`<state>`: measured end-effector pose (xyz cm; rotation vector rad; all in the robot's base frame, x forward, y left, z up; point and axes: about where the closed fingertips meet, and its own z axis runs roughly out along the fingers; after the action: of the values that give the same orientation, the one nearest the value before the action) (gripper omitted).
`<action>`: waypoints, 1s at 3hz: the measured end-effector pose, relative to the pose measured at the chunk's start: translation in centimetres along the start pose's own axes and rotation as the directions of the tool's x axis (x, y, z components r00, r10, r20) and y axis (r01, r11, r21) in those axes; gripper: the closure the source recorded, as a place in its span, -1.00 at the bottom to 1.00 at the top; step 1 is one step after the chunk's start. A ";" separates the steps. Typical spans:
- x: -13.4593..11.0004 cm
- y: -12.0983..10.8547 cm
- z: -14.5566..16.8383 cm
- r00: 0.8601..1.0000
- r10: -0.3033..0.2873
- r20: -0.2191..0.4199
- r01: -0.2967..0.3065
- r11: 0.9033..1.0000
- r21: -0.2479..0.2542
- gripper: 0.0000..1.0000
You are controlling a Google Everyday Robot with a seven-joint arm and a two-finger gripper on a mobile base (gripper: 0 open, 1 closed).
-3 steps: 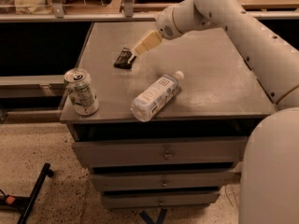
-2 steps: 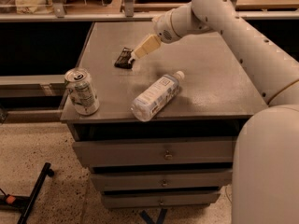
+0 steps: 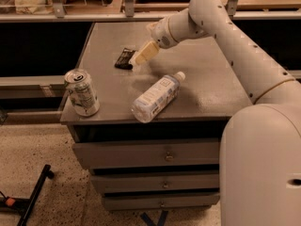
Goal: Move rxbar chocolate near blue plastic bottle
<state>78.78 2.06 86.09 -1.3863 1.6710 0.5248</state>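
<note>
The rxbar chocolate [image 3: 124, 58], a small flat black bar, lies on the grey cabinet top [image 3: 207, 79] toward its back left. The blue plastic bottle [image 3: 156, 96], clear with a white cap and a white-blue label, lies on its side near the front edge, cap pointing back right. My gripper [image 3: 139, 56] hangs just right of the bar, its pale fingers [image 3: 146, 52] pointing down-left and close to the bar's right end. It holds nothing that I can see.
A silver drink can [image 3: 82, 92] stands upright at the front left corner of the cabinet top. The cabinet has drawers [image 3: 164, 154] below. A shelf rail [image 3: 94, 17] runs behind. A black stand leg [image 3: 35, 194] lies on the floor at left.
The gripper has moved slightly left and down toward the bar. The bar, bottle and can have not moved.
</note>
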 end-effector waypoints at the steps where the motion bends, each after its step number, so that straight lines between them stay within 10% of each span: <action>1: 0.3 0.7 0.8 1.000 -0.025 0.005 0.025 0.999 -0.045 -1.00; 3: 0.3 1.9 2.2 0.999 -0.033 0.022 0.035 0.994 -0.108 -1.00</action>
<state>77.79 4.13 84.28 -1.4801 1.6202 0.6159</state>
